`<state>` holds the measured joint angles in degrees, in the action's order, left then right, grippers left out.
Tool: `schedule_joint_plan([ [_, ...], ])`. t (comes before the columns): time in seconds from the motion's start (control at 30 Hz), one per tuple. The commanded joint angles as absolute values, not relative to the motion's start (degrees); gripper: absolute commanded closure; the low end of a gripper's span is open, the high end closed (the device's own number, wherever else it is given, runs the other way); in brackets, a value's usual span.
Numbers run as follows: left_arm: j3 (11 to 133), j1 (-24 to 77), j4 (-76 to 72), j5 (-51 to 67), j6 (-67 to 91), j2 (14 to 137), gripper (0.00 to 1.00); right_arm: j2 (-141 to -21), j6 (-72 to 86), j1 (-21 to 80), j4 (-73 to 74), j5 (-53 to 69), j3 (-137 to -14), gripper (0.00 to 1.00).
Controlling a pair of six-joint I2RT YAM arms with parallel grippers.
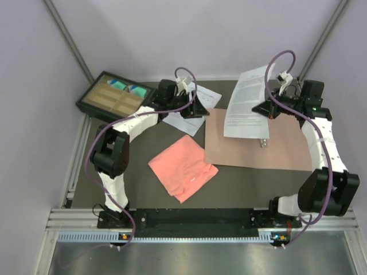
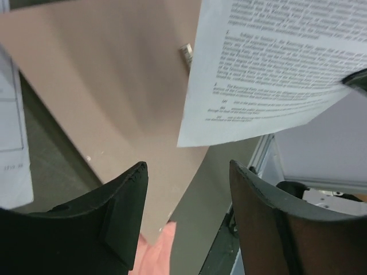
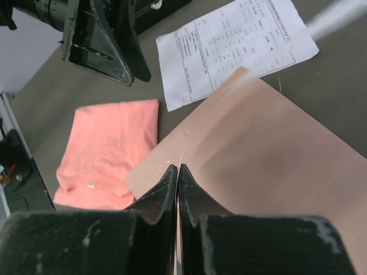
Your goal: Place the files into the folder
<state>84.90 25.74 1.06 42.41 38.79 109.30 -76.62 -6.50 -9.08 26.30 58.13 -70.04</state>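
Top external, one folder, two sheets, right gripper clamping one, left gripper apart

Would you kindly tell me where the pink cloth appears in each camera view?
Top external: the pink cloth lies at centre, left of the folder.
Left wrist: the pink cloth shows only as a corner at the bottom edge, below the folder.
Right wrist: the pink cloth lies at left, beside the folder.
Shared landmark: the folder.

Text sheet cut off, print blurred
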Motion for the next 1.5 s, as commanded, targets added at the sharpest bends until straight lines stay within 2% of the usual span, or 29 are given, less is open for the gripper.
schedule_joint_plan([
  [0.0,79.8,26.5,6.9,38.6,32.6,109.3,0.37,-80.6,-22.8,-9.5,30.1,65.6,-72.9,1.0],
  [0.17,77.4,27.5,9.1,35.5,30.6,109.9,0.35,-88.3,-26.9,-10.8,32.0,68.9,-75.7,1.0],
  [0.4,77.9,29.0,9.7,33.7,30.2,112.4,0.35,-92.2,-28.9,-11.0,28.9,69.4,-76.1,1.0],
  [0.53,79.3,29.4,10.2,32.9,29.9,114.3,0.35,-96.8,-31.4,-11.4,33.1,68.2,-79.8,1.0],
  [1.0,82.5,30.2,10.6,34.0,30.4,119.2,0.4,-100.5,-32.9,-13.1,33.1,69.0,-79.3,1.0],
  [1.47,82.4,30.7,7.0,37.6,33.6,120.8,0.44,-100.7,-40.4,-12.7,45.0,76.2,-81.4,1.0],
])
